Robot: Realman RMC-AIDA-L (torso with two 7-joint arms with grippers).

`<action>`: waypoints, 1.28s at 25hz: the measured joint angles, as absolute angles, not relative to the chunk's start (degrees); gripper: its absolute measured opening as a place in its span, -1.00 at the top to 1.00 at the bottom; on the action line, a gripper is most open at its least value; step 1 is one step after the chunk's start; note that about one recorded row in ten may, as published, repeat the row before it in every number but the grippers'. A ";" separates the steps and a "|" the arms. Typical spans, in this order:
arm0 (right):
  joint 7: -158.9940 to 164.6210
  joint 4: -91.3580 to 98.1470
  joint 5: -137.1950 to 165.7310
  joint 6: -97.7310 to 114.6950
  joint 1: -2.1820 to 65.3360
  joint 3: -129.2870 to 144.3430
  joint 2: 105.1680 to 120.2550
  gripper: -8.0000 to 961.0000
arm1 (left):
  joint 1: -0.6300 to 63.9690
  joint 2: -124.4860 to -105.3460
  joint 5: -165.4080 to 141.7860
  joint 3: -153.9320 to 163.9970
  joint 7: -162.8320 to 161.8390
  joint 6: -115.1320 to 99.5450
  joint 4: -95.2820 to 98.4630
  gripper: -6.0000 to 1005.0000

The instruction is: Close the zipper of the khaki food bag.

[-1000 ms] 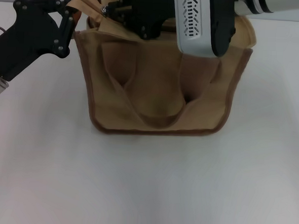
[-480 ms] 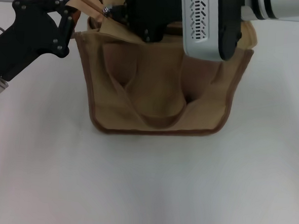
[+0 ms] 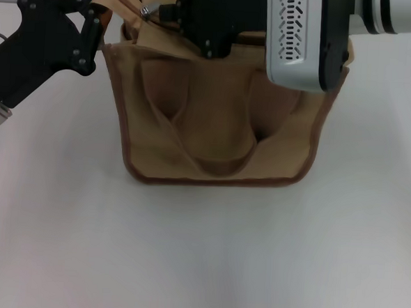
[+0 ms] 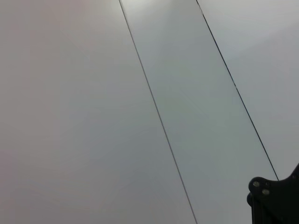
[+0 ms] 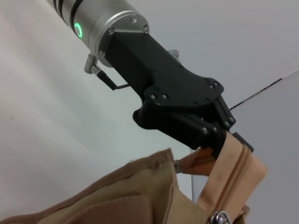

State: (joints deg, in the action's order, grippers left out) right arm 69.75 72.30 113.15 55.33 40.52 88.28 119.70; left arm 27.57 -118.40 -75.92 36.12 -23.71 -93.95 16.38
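The boxy canvas khaki food bag (image 3: 218, 120) stands on the white worktop (image 3: 199, 251), left end effector (image 3: 95, 11) pinching its zipper (image 5: 238, 179) end tab, right end effector (image 3: 174, 12) pinching the shiny pull.

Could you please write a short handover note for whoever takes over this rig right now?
Left claw: shut on the zipper's end tab at the bag's far left corner.
Right claw: over the bag top at the silver pull; fingers hidden.
Bag: upright on the table.
Done: end tab held, pull reached near the left end.
Left: confirm the grip on the pull and draw the zipper across.
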 joint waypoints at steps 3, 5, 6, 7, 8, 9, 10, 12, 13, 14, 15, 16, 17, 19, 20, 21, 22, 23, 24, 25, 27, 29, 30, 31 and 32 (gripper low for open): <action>69.74 72.65 113.13 55.35 40.05 88.27 119.70 0.90 | 27.59 -118.44 -75.92 36.13 -24.16 -94.39 16.74 0.95; 69.73 72.69 113.12 55.37 39.92 88.15 119.70 0.88 | 27.61 -118.47 -75.92 36.24 -24.64 -94.59 16.87 0.95; 69.70 72.73 113.11 55.37 39.82 88.08 119.70 0.87 | 27.62 -118.47 -75.92 36.29 -24.79 -94.60 16.88 0.95; 69.61 72.89 113.11 55.37 39.66 88.07 119.70 0.86 | 27.65 -118.47 -75.92 36.37 -25.13 -94.63 16.91 0.95; 69.41 73.14 113.11 55.37 39.38 88.07 119.70 0.85 | 27.67 -118.47 -75.92 36.42 -25.31 -94.67 16.93 0.95; 69.05 73.71 113.11 55.35 38.88 88.18 119.70 0.85 | 27.70 -118.48 -75.92 36.48 -25.53 -94.75 16.96 0.95; 69.05 73.71 113.11 55.35 38.88 88.18 119.70 0.84 | 27.71 -118.48 -75.92 36.52 -25.62 -94.92 16.99 0.95; 68.99 74.13 113.11 55.37 38.57 88.25 119.70 0.82 | 27.71 -118.47 -75.93 36.56 -25.72 -95.39 17.00 0.95; 68.99 74.30 113.11 55.39 38.49 88.26 119.70 0.81 | 27.70 -118.48 -75.93 36.56 -25.82 -95.66 17.00 0.95; 68.99 74.74 113.11 55.40 38.17 88.32 119.70 0.80 | 27.69 -118.48 -75.94 36.56 -26.18 -96.04 17.00 0.95; 68.99 74.74 113.11 55.40 38.17 88.32 119.70 0.79 | 27.69 -118.48 -75.94 36.56 -26.18 -96.04 17.00 0.95; 68.99 75.08 113.18 55.40 37.98 88.38 119.70 0.78 | 27.68 -118.48 -75.94 36.56 -26.31 -96.11 17.00 0.95; 68.99 75.49 113.28 55.40 37.77 88.47 119.70 0.78 | 27.68 -118.48 -75.94 36.56 -26.40 -96.14 17.00 0.95; 68.99 75.91 113.41 55.42 37.60 88.54 119.70 0.76 | 27.68 -118.48 -75.94 36.56 -26.45 -96.15 17.00 0.95; 68.99 76.04 113.45 55.49 37.55 88.55 119.70 0.75 | 27.69 -118.47 -75.94 36.57 -26.45 -96.15 16.99 0.95; 68.99 76.10 113.48 55.61 37.55 88.55 119.70 0.74 | 27.71 -118.48 -75.94 36.56 -26.45 -96.15 16.98 0.95; 68.98 76.25 113.53 55.85 37.53 88.56 119.70 0.73 | 27.73 -118.48 -75.94 36.56 -26.45 -96.15 16.98 0.95; 68.95 76.41 113.57 56.11 37.51 88.57 119.70 0.72 | 27.75 -118.48 -75.94 36.56 -26.45 -96.15 16.97 0.95; 68.79 76.74 113.59 56.42 37.47 88.58 119.70 0.64 | 27.83 -118.48 -75.95 36.57 -26.63 -96.15 16.97 0.95; 68.79 76.74 113.59 56.42 37.47 88.58 119.70 0.55 | 27.83 -118.48 -75.95 36.57 -26.63 -96.15 16.97 0.95; 68.39 76.82 113.56 56.32 37.41 88.59 119.70 0.38 | 27.97 -118.48 -76.05 36.56 -26.83 -96.29 16.99 0.95; 67.75 76.82 113.39 55.90 37.36 88.70 119.70 0.26 | 28.05 -118.48 -76.23 36.57 -26.90 -97.14 17.03 0.95; 67.75 76.82 113.39 55.90 37.36 88.70 119.70 0.23 | 28.05 -118.48 -76.23 36.57 -26.90 -97.14 17.03 0.95; 67.60 76.82 113.35 55.64 37.36 88.84 119.71 0.19 | 28.06 -118.48 -76.29 36.57 -26.90 -97.40 17.03 0.95; 67.51 76.82 113.31 55.19 37.39 89.03 119.71 0.16 | 28.06 -118.48 -76.37 36.60 -26.90 -97.64 17.05 0.95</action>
State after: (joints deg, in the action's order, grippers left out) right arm 67.51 76.82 113.31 55.19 37.39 89.03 119.71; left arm 28.06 -118.48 -76.37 36.60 -26.90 -97.64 17.05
